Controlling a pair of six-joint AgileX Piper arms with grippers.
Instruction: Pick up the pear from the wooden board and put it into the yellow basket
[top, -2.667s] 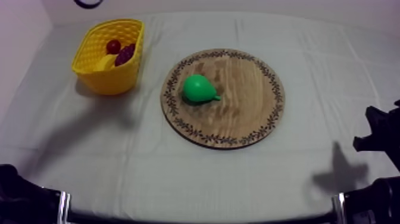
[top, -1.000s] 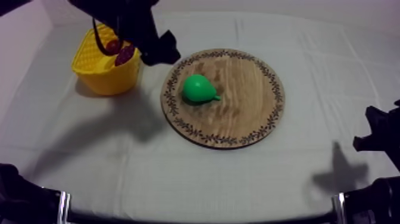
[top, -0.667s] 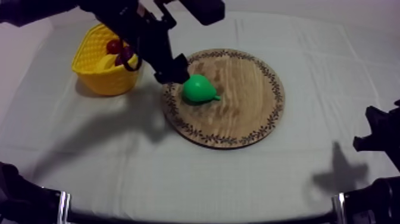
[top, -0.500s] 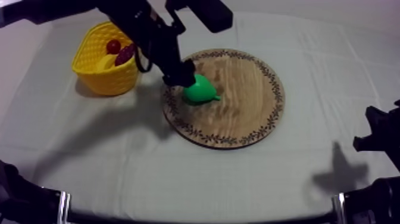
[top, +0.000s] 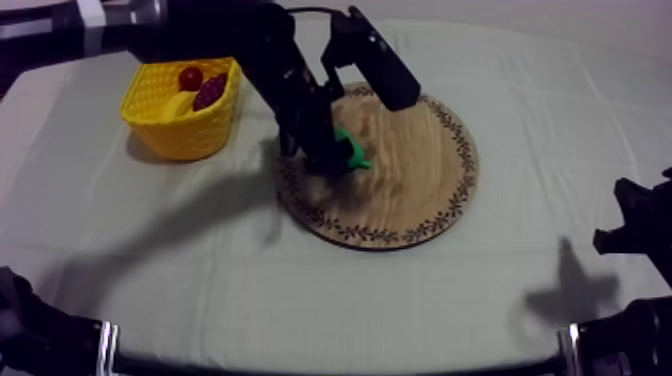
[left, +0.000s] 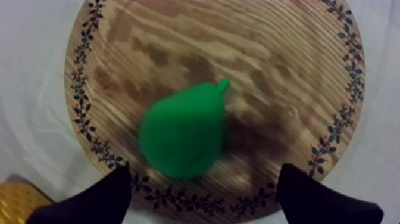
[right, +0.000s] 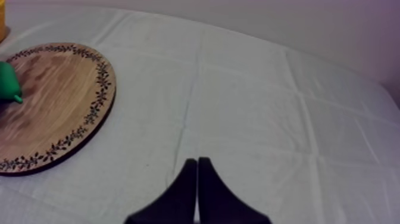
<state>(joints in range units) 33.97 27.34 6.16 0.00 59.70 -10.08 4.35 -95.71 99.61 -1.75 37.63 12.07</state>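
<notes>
My left gripper (left: 203, 174) hung wide apart above the pear (left: 181, 137), a finger to each side, placed so closing would catch its body. The pear lay on the wooden board (left: 280, 71), apart from the yellow basket (top: 180, 125); my right gripper (right: 196, 167) sat closed

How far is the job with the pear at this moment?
Nothing is finished yet. In hand: the left gripper is open over the pear on the wooden board, not yet gripping it. Left: close, lift, carry it into the yellow basket.
</notes>
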